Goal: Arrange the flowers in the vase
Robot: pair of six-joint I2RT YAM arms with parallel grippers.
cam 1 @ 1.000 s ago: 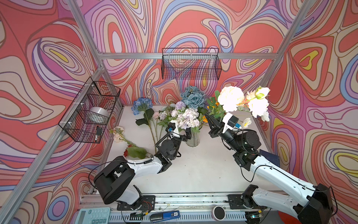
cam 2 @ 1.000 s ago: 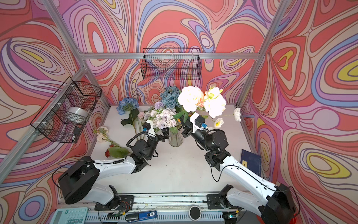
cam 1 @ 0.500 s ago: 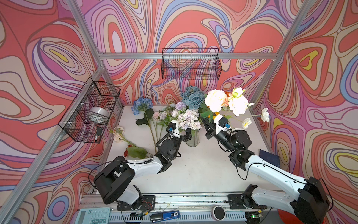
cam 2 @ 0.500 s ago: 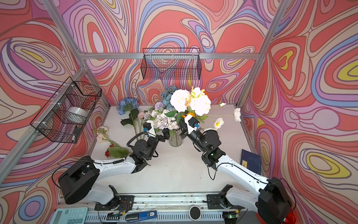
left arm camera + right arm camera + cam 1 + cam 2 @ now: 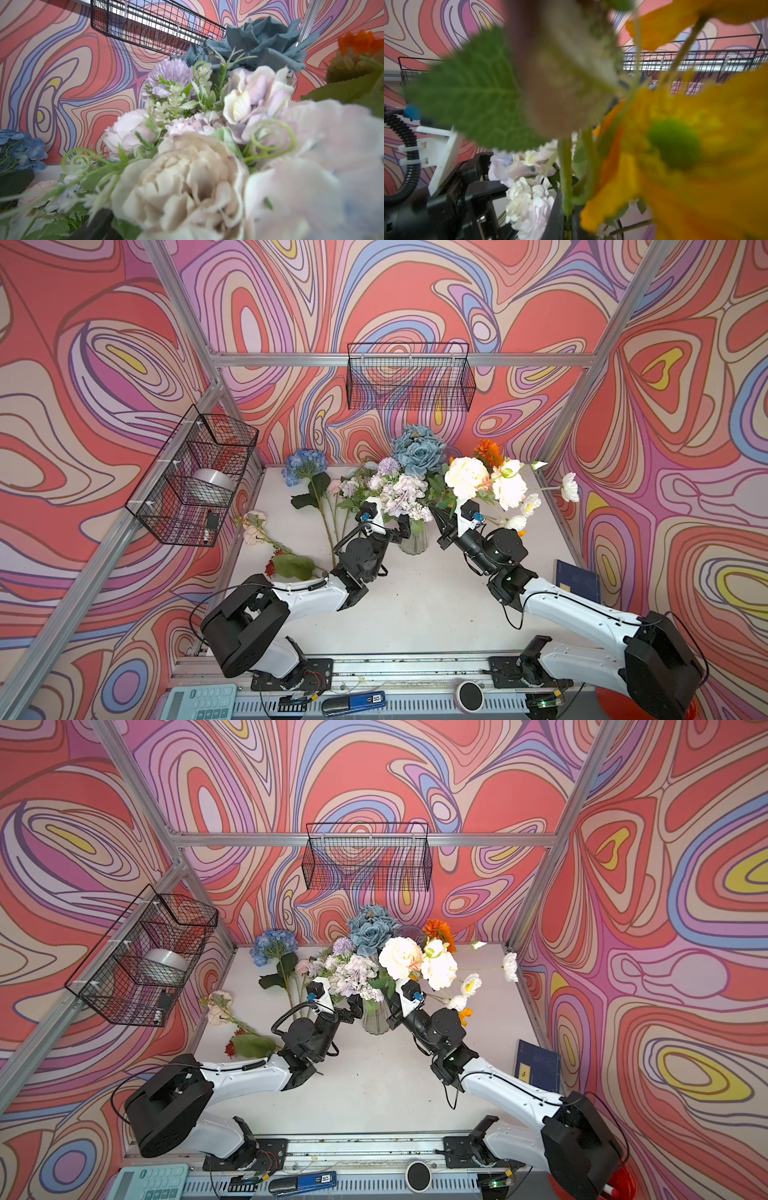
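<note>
Now the right jaws are pressed together on the green stem (image 5: 565, 176) of a cream-headed spray (image 5: 466, 478), whose big pale blooms (with separate small white daisies (image 5: 570, 486) lying off to the right) hang just beside the glass vase (image 5: 414, 542) in the middle of the white surface (image 5: 415, 605). The left jaws stand spread just beside the vase's other flank, pinching nothing, below the lilac heads (image 5: 402, 494) and blue rose (image 5: 417, 450) already standing in it. A blue hydrangea (image 5: 305, 461) and a peach-headed stem (image 5: 253, 526) lie on the surface, well apart from the vase on its left.
</note>
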